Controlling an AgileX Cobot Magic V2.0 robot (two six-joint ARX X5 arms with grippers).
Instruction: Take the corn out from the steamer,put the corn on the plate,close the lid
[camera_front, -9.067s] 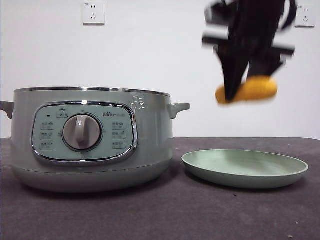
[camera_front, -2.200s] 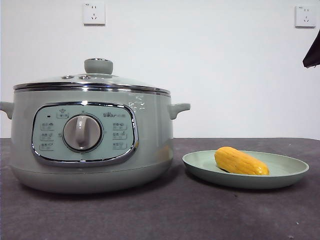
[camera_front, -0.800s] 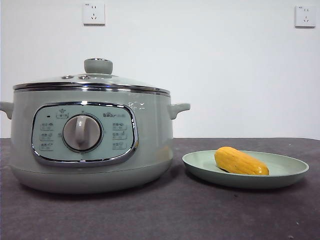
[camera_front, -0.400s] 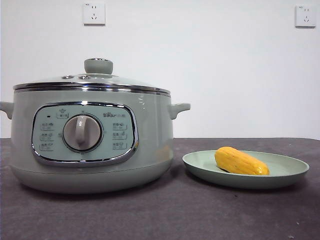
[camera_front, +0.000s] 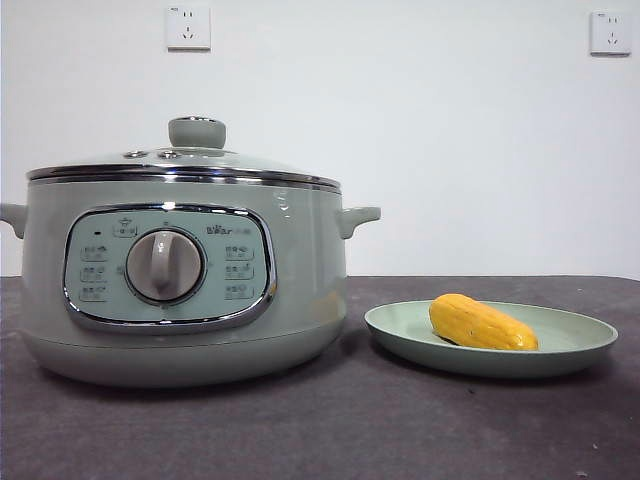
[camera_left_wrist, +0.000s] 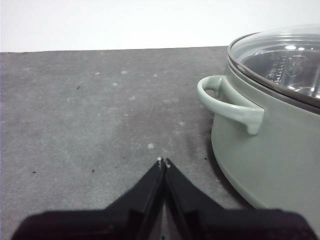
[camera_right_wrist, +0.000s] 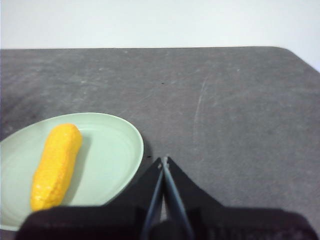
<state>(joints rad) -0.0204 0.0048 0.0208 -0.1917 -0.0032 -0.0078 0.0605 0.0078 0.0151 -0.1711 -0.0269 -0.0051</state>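
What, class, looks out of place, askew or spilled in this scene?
Nothing stands out. The lid sits level on the steamer, and the corn lies inside the plate. Nothing is spilled on the table.

We see a dark grey bench (camera_front: 330, 430), its surface dusted with pale specks. Two things rest directly on it: the steamer (camera_front: 180, 280) and the plate (camera_front: 490, 340), set just beside each other, apart. The steamer sits close beside the left tool (camera_left_wrist: 163, 162), the plate just beside the right tool (camera_right_wrist: 163, 160). Both tools hang over bare bench.
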